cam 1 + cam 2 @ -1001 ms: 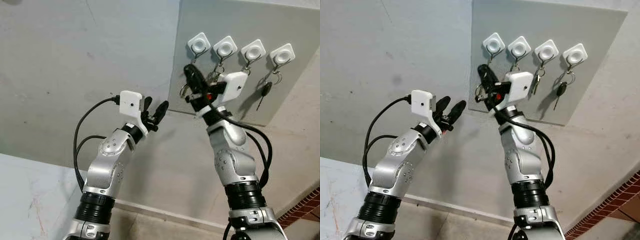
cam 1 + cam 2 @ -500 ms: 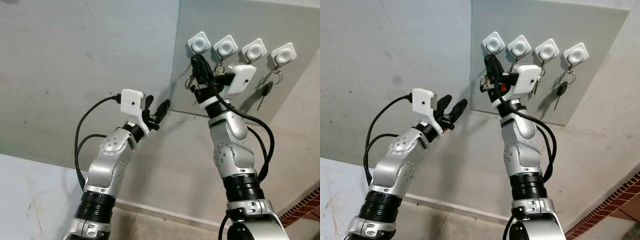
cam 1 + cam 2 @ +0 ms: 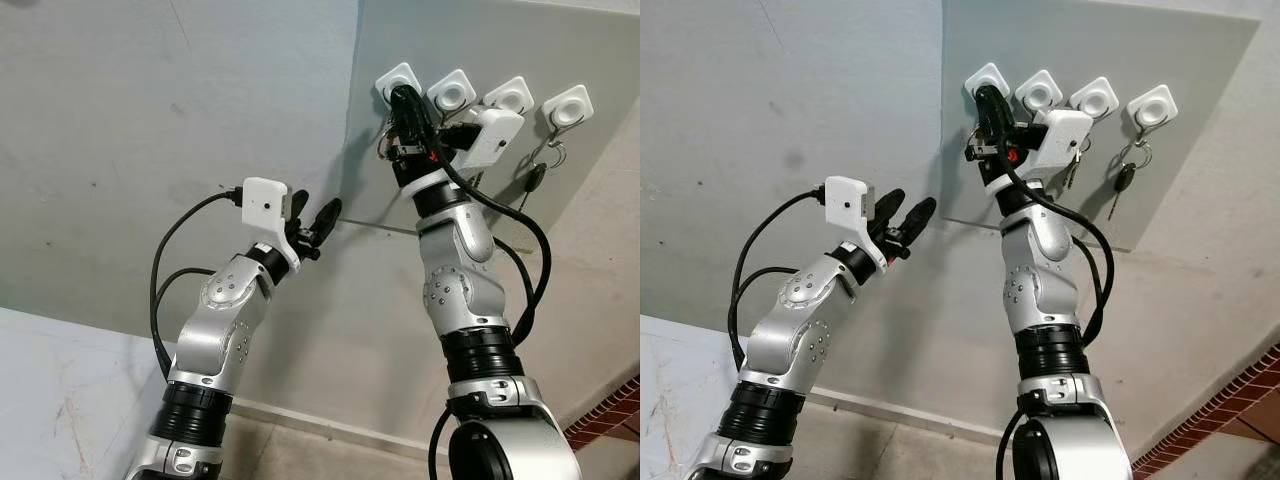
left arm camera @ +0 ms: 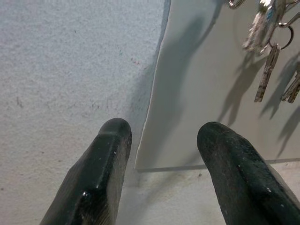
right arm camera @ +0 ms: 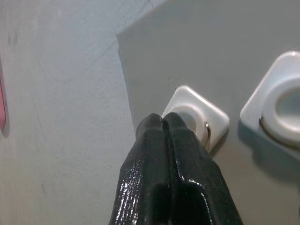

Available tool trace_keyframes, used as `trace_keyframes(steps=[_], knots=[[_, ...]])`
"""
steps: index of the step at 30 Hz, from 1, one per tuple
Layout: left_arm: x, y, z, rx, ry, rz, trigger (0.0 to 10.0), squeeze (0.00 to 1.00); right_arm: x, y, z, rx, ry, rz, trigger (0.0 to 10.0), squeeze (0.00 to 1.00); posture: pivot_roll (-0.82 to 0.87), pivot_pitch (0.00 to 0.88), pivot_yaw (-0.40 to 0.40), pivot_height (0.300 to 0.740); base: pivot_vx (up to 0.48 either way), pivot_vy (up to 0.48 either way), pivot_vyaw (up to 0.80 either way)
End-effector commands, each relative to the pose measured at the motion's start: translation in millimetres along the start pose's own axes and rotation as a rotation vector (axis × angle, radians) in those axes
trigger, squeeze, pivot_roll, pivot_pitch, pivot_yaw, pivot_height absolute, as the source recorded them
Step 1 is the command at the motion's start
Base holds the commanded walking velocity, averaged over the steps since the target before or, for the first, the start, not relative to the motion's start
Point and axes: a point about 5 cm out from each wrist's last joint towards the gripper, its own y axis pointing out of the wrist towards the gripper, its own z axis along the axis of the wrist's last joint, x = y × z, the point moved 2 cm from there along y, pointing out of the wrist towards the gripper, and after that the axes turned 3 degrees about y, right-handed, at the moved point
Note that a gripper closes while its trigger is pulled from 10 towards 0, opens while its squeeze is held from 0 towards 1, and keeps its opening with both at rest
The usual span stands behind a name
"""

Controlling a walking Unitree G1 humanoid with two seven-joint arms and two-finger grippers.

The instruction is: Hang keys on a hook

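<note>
At the leftmost hook (image 5: 197, 117) of the grey wall board (image 3: 1160, 70), the right tool (image 3: 987, 100) is raised with its two black fingers (image 5: 161, 154) pressed together, their tips right against the hook's white square base. A bunch of keys (image 3: 975, 152) on a ring hangs just below those fingers, close beside the tool's wrist; whether the fingers pinch the ring itself cannot be told. In the right wrist view a thin metal hook wire curves along the edge of the white base beside the fingertips.

Three more white hooks run in a row to the right on the board. The second hook (image 3: 1039, 92) is close beside the tool's white camera block, the third hook (image 3: 1100, 98) carries silver keys, and the fourth hook (image 3: 1150, 105) holds a black-headed car key (image 3: 1121, 180).

Lower and to the left, the left tool (image 3: 902, 222) is held up with its fingers parted and nothing between them, pointing at the board's lower left corner. The plaster wall (image 3: 790, 100) surrounds the board.
</note>
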Motion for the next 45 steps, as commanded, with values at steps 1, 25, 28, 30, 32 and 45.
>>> trace_keyframes(steps=[1, 25, 28, 30, 32, 45], knots=[[5.7, 2.2, 7, 0.016, 0.008, -0.022, 10.0, 0.0, -2.3, 7.3, 6, 0.031, 0.008, 0.003, 10.0, 0.0, -0.02, 0.0, -0.03, 0.74, 0.0, 0.0, 0.0], [10.5, 0.6, 8, 0.011, -0.009, -0.031, 10.0, 0.0, 6.5, 11.1, 2, 0.065, 0.002, -0.106, 10.0, 0.0, -0.02, 0.0, -0.028, 0.74, 0.0, 0.0, 0.0], [10.4, 0.9, 8, 0.01, -0.011, -0.031, 10.0, 0.0, 5.8, 11.2, 1, 0.066, 0.003, -0.116, 10.0, 0.0, -0.02, 0.0, -0.028, 0.74, 0.0, 0.0, 0.0], [10.5, 0.8, 9, 0.011, -0.013, -0.03, 10.0, 0.0, 5.7, 11.0, 0, 0.067, 0.006, -0.127, 10.0, 0.0, -0.02, 0.001, -0.028, 0.74, 0.0, 0.0, 0.0], [10.2, 0.6, 9, 0.01, -0.015, -0.029, 10.0, 0.0, 6.8, 10.5, -2, 0.065, 0.014, -0.152, 10.0, 0.0, -0.02, 0.003, -0.027, 0.74, 0.0, 0.0, 0.0], [9.0, -0.5, 9, 0.01, -0.024, -0.018, 10.0, 0.0, 10.5, -4.5, -15, 0.065, 0.018, -0.253, 10.0, 0.0, -0.02, 0.01, -0.03, 0.74, 0.0, 0.0, 0.0]])
